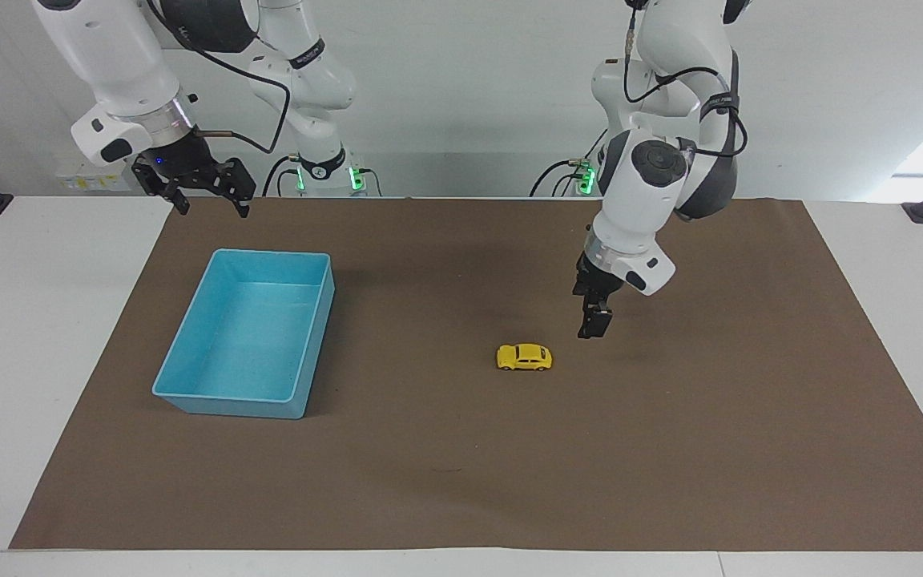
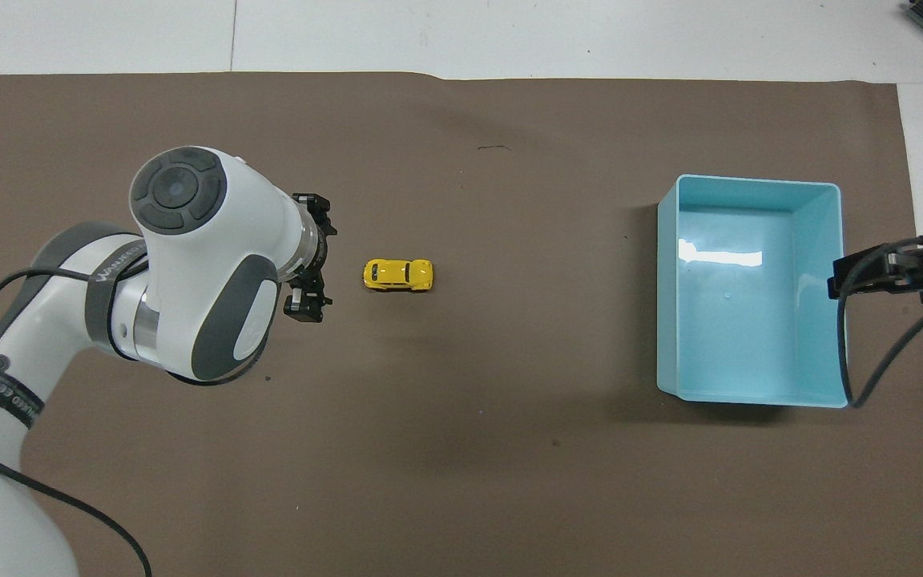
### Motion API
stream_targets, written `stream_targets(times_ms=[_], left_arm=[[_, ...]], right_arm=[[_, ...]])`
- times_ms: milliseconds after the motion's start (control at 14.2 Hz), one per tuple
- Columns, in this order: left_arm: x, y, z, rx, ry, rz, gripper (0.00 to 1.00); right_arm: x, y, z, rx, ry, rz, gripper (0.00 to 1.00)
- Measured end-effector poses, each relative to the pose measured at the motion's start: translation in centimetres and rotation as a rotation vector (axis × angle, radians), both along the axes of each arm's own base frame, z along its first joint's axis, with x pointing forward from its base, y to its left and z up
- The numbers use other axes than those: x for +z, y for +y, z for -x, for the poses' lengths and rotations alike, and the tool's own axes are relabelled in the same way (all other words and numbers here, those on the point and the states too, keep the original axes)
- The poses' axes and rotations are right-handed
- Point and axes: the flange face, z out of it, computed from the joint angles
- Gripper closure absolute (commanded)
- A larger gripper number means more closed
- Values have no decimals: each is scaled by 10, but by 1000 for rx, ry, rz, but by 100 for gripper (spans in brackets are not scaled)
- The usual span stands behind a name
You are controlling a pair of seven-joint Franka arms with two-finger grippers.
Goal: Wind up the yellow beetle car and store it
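Note:
The yellow beetle car stands on its wheels near the middle of the brown mat, its length along the table. My left gripper hangs well above the mat just beside the car, toward the left arm's end, pointing down. It is open, holds nothing and does not touch the car. My right gripper waits, open and with nothing in it, high over the edge of the light-blue bin toward the right arm's end.
The light-blue bin has nothing in it and sits on the mat toward the right arm's end of the table. White tabletop borders the mat on both ends. A black cable from the right arm hangs over the bin's rim.

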Motion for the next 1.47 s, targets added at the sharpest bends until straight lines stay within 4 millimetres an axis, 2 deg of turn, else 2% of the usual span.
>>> stream_targets(times_ms=[351,562,772,913,983,1053,1264,1404,1475], left_arm=[[-36,-49,-2,87,-19,20,0],[-60,-61,-5,138,6,8,0],[-87,-86,-4,151,31,-10,0],[-94,-91,-4,161,37,-14,0],[-95,-90,-4,165,39,-15,5],[-98,-89,-3,168,44,-19,19],[-106,-87,-1,173,57,-29,75],[-105,-86,-2,175,53,-29,94],[-103,-86,-4,176,48,-27,95]], right_arm=[[0,0,0,0,0,0,0],[0,0,0,0,0,0,0],[0,0,0,0,0,0,0],[0,0,0,0,0,0,0],[0,0,0,0,0,0,0],[0,0,0,0,0,0,0],[0,0,0,0,0,0,0],[0,0,0,0,0,0,0],[0,0,0,0,0,0,0]])
